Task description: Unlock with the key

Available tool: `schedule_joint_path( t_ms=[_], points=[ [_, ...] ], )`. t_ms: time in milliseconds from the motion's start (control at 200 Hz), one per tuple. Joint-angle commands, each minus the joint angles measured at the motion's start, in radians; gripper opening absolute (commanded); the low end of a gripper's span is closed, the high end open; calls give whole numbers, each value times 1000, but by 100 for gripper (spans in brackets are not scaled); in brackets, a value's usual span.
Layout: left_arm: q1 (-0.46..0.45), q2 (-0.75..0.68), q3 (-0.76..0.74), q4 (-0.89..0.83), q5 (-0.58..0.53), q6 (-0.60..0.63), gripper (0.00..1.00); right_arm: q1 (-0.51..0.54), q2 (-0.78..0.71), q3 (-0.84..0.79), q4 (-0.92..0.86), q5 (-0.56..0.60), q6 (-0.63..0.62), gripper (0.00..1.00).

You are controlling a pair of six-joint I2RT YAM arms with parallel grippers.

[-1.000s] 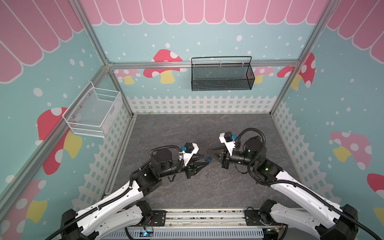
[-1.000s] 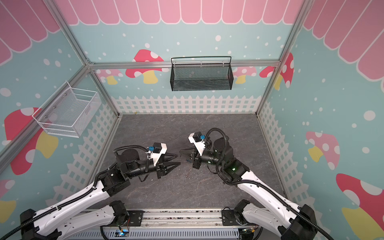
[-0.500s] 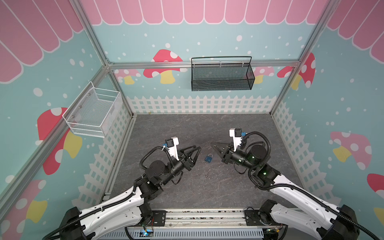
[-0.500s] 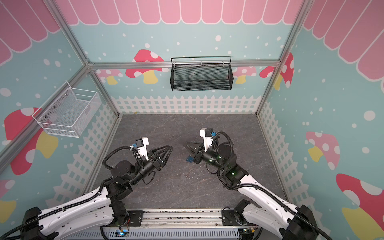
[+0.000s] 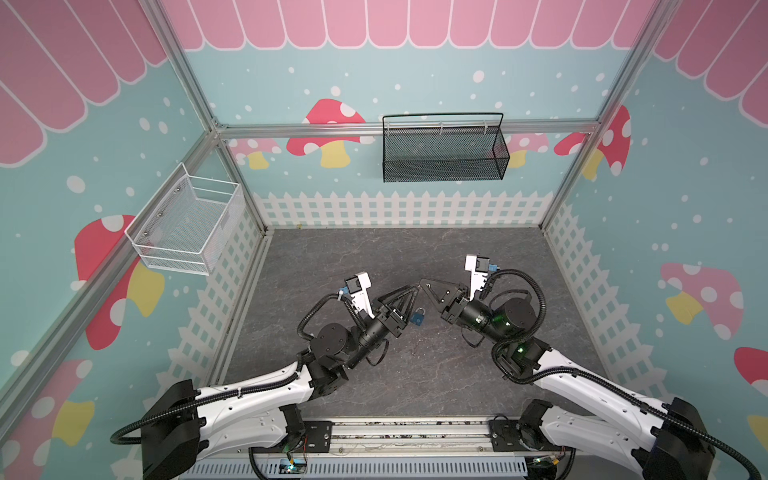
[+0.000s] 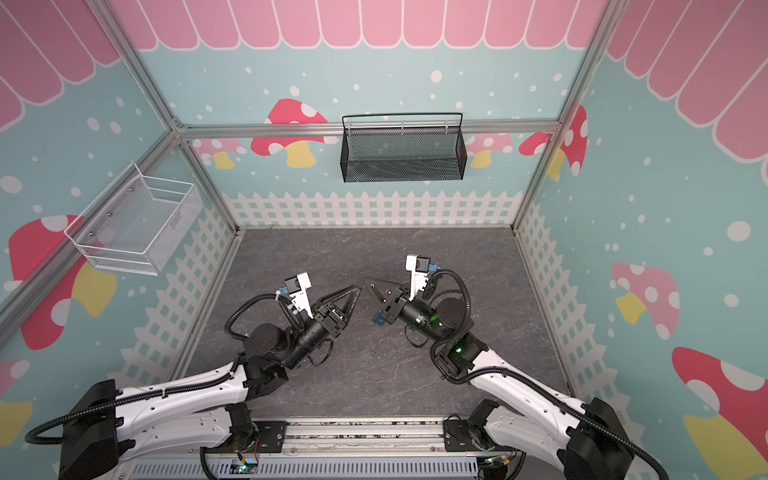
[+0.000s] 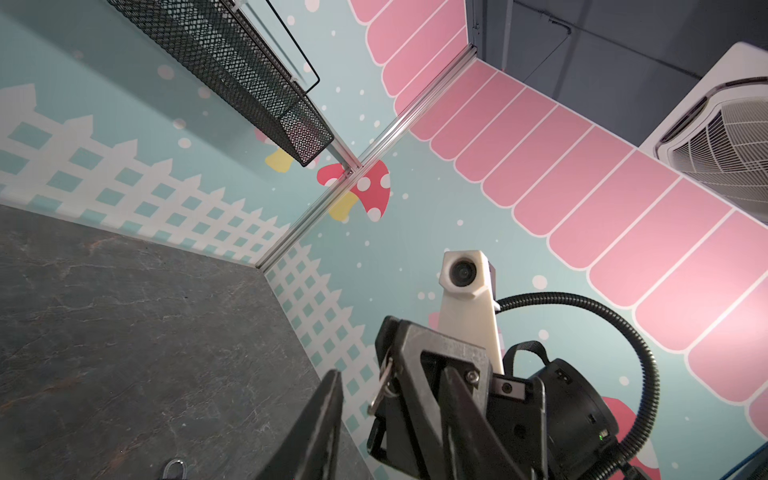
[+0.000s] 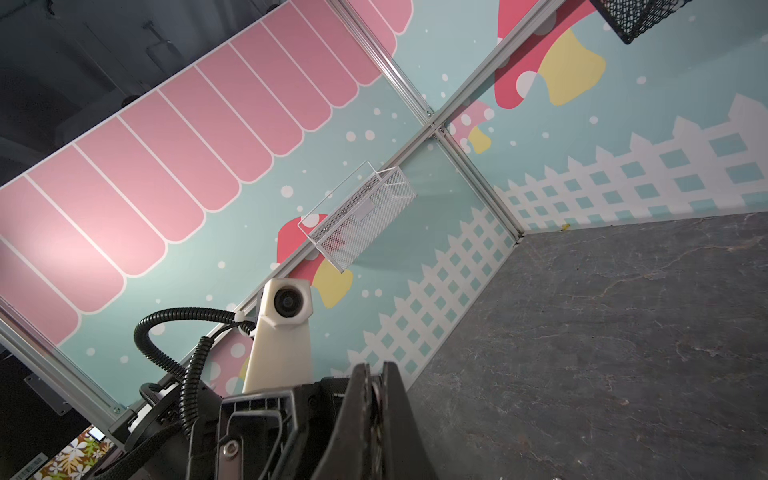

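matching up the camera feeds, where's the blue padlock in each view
In a top view: blue padlock on the floor between the arms.
In a top view: blue padlock half hidden by the right arm.
Left wrist: only a metal loop, likely its shackle.
Right wrist: not in it.
Shared landmark: black mesh basket.

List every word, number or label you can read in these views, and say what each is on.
None can be read.
The sticker beyond the enclosure, right wrist view: too small and blurred.
The blue padlock: no legible marking.
The key: no legible marking.
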Motion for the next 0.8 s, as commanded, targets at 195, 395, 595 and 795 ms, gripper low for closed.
schedule_joint_path(
  t_ms=[195, 395, 595, 795],
  points=[
    [-9, 63, 41, 141, 3, -23, 25, 19, -8, -34, 94, 46, 60, 0],
    [-10, 98, 59, 162, 19, -25, 17, 23, -19, -47, 105, 57, 65, 0],
    [-10, 122, 55, 220, 19, -38, 12, 25, -32, -59, 111, 72, 67, 0],
    [-11, 145, 70, 219, 22, -49, 10, 26, -28, -61, 127, 66, 67, 0]
  ],
)
